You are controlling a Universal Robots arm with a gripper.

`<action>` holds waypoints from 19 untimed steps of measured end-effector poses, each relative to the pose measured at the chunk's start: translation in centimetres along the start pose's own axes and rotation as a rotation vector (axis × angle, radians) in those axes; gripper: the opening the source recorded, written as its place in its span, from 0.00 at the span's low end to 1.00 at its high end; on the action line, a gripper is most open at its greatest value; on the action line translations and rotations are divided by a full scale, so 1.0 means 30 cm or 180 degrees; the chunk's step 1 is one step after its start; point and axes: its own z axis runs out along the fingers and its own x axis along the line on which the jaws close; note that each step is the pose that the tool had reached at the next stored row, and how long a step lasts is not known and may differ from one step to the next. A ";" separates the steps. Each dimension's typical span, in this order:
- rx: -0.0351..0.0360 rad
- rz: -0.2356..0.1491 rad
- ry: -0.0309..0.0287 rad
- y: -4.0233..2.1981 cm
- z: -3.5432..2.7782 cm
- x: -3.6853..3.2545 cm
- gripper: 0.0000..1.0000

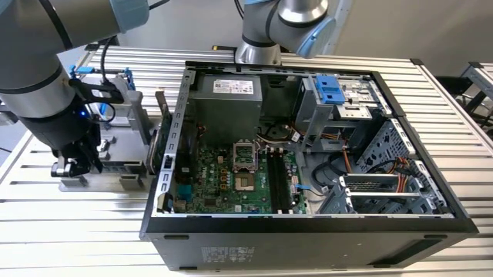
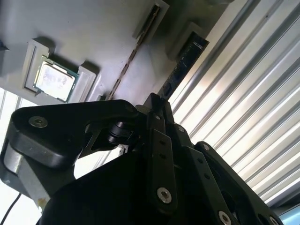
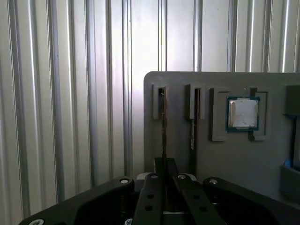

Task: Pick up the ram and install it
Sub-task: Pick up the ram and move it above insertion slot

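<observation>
Exterior view: the robot arm hangs at the exterior view's left, its gripper (image 1: 73, 167) low over a grey holder (image 1: 115, 167) on the ribbed metal table (image 1: 77, 231). The holder sits just beside the open computer case (image 1: 185, 115). The long black memory slots (image 1: 281, 179) lie inside the case on the green board, well apart from the gripper and toward the exterior view's right.

Second wrist view: the gripper (image 2: 158, 104) is drawn nearly together at the near end of the ram stick (image 2: 180, 68), and it looks clamped on it. The stick is held on edge just above the holder (image 2: 93, 28), close to the holder's edge by the table (image 2: 243, 93). A second stick (image 2: 133, 54) stands between it and a processor chip (image 2: 55, 80).

First wrist view: the ram stick (image 3: 162, 122) runs straight away from the gripper (image 3: 164, 165), so its long axis is in line with the closed jaws. It lies parallel to the second stick (image 3: 193, 122) and the table's ribs (image 3: 70, 93). It is raised above its holder (image 3: 225, 159) groove. The processor chip (image 3: 242, 113) lies beyond the second stick.
</observation>
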 end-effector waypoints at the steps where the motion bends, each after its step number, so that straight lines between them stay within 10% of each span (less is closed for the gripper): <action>1: 0.0000 0.0000 0.0000 0.000 -0.005 0.000 0.00; 19: 0.0000 0.0000 0.0000 0.001 -0.090 -0.004 0.00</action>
